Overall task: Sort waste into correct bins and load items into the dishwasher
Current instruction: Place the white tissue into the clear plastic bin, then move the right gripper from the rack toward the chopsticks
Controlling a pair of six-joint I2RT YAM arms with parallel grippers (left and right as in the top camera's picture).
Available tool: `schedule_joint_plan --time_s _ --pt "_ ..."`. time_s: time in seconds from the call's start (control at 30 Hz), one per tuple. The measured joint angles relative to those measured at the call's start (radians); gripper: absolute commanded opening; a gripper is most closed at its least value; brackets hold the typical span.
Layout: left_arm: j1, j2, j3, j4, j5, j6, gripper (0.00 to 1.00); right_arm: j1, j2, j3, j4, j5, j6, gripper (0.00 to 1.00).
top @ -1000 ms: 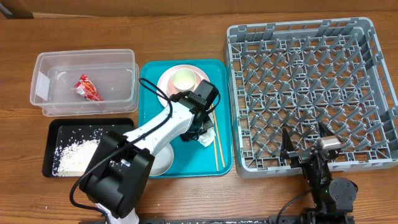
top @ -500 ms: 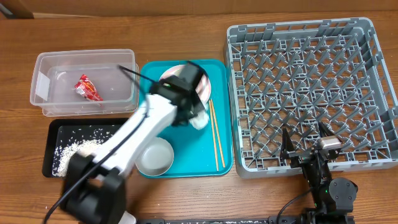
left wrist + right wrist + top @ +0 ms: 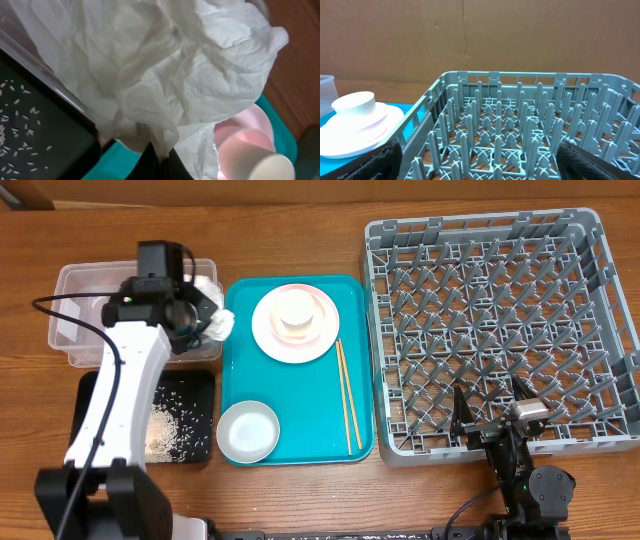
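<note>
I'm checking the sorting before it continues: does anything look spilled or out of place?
Nothing looks damaged. Loose rice grains lie scattered, but inside the black tray. The crumpled napkin, pinched in the left gripper, hangs at the right rim of the clear tub, partly beyond it toward the teal tray, so it is not yet binned.

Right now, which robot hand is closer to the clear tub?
Left. The left hand, pinching the napkin, hangs at the clear tub's right edge; the right hand sits far off by the grey rack.

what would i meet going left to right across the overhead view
clear rectangular plastic tub → crumpled white paper napkin → pale pink round plate → thin wooden chopsticks → large grey plastic dish rack
</note>
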Motion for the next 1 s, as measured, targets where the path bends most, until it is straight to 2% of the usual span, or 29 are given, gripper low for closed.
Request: schedule_joint_plan --time_s 0.47,0.67,0.73,0.8,0.87,0.93,1.0 --pt "0.16 0.201 0.0 0.15 -0.008 0.049 0.04 0.0 0.0 0.0 0.0 0.0 -0.001 1.0" --pt "0.176 0.263 0.0 0.206 -0.012 0.093 0.1 0.0 0.0 0.0 -0.001 0.0 0.0 1.0" --pt "0.176 0.276 0.0 0.226 -0.011 0.114 0.17 0.0 0.0 0.0 -0.001 0.0 -0.001 1.0" --pt "0.176 0.28 0.0 0.248 -0.011 0.14 0.33 0.0 0.0 0.0 0.0 0.0 -0.001 1.0" --pt "0.176 0.279 0.001 0.258 -0.011 0.161 0.45 0.0 0.0 0.0 0.0 0.0 -0.001 1.0" --pt "0.176 0.279 0.004 0.256 -0.011 0.18 0.52 0.0 0.0 0.0 -0.001 0.0 -0.001 1.0" --pt "0.176 0.279 0.019 0.223 -0.01 0.196 0.55 0.0 0.0 0.0 0.0 0.0 0.0 1.0"
